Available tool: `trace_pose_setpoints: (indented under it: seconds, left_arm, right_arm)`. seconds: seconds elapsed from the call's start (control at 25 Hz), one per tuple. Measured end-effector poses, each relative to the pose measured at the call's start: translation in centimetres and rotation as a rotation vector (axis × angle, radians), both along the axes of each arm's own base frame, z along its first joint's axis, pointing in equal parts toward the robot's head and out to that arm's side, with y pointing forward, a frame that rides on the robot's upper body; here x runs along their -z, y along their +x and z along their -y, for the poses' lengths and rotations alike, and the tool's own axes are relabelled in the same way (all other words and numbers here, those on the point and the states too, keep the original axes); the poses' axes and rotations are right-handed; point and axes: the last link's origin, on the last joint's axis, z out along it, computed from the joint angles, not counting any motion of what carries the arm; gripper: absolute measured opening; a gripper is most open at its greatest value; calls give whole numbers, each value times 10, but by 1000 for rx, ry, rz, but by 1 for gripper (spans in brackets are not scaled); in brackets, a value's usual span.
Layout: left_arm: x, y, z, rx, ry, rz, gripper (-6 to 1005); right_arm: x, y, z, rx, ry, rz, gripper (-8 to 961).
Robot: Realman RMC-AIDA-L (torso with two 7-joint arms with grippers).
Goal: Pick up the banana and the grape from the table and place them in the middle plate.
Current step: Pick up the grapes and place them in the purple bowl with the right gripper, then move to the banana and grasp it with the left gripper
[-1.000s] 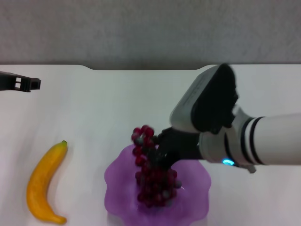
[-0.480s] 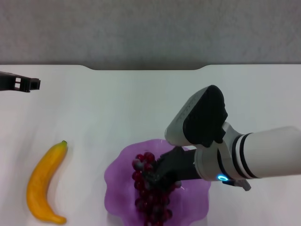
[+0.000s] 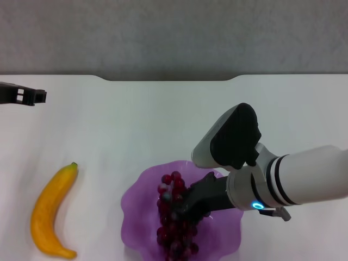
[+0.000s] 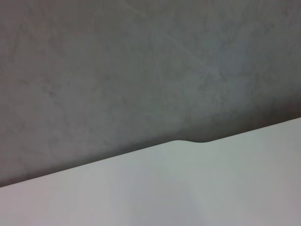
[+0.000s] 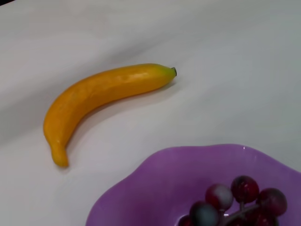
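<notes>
Right now I see the grape (image 3: 175, 215) bunch over the middle plate (image 3: 138, 204), stretched from the plate's centre toward its near rim, with a few berries at the far end standing a little higher than the rest. My right gripper (image 3: 182, 202) is above the plate against the bunch's right side; its dark fingers are buried among the berries, so I cannot tell whether they are clamped on the stem or parted. My right wrist camera catches only the top few grapes (image 5: 235, 202) sitting over the purple plate (image 5: 155, 188), and none of the gripper's own fingers.

The banana (image 3: 51, 211) lies flat on the table (image 3: 136, 119) well to the left of the plate, not touching it, its small green tip pointing away from me and its stem end nearest me. From the right wrist the banana (image 5: 101, 94) shows whole and clear of the plate's wavy rim.

My left gripper (image 3: 24, 96) sits parked far off at the left edge of the table, toward the back; from that sliver I cannot tell how its fingers stand. Its wrist camera looks only at the table's notched far edge (image 4: 188, 141) and the grey wall (image 4: 141, 70) behind it.
</notes>
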Motion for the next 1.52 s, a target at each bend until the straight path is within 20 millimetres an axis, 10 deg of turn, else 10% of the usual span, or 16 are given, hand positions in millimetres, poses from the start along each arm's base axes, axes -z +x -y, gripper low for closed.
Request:
trace_pose_setpoints:
  seconds: [0.92,1.52]
  left_arm:
    - [-6,3,9,27,28,1,636]
    - [8,20,15,206,83,-7,634]
  right_arm:
    - [-15,-27,-8,-51,53,-68,628]
    - [-89,-35,-35,-174,452,-247,676]
